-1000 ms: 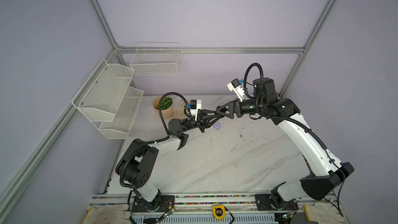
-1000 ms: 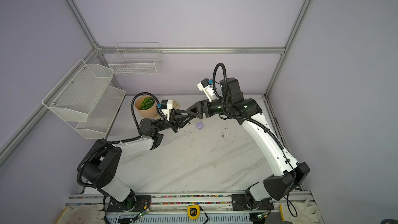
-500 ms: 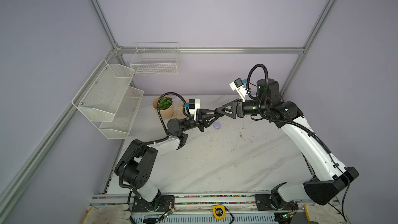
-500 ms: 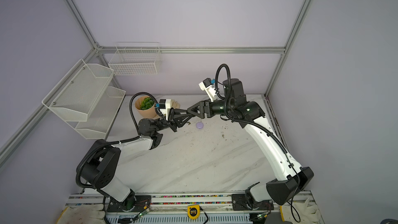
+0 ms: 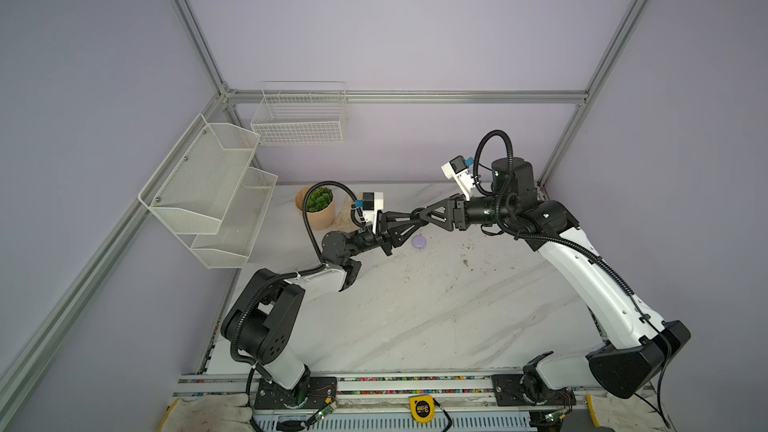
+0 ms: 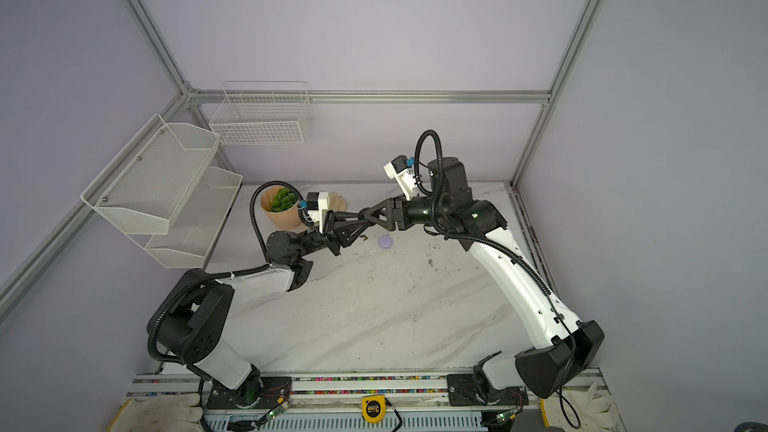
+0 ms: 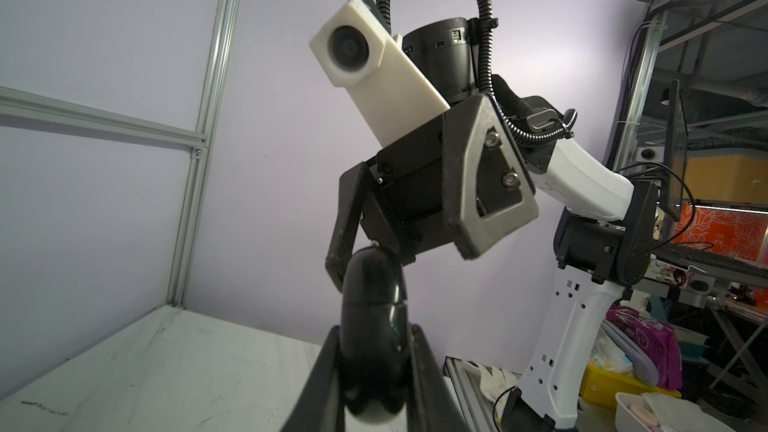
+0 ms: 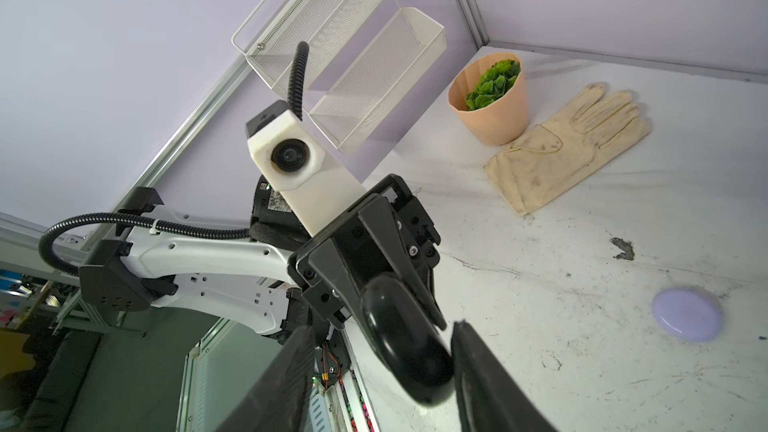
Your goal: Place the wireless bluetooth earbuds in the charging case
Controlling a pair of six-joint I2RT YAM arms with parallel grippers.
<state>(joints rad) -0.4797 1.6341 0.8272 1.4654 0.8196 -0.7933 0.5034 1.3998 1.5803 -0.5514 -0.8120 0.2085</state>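
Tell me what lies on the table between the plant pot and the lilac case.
A soiled cream glove, flat beside the plant pot; the right wrist view shows it.

The glossy black rounded plastic case [image 7: 374, 305] blurs at its near end in the left wrist view, where the left claw [image 7: 374, 330] has its fingers cut off by the frame's bottom edge. In the right wrist view the right claw [image 8: 380, 330] likewise runs off the lower edge. In both top views the case is lost among black fingers at frame centre, too small to show its lid. A cream fabric glove [image 6: 340, 202] is mostly hidden behind the white camera housing [image 6: 322, 203].
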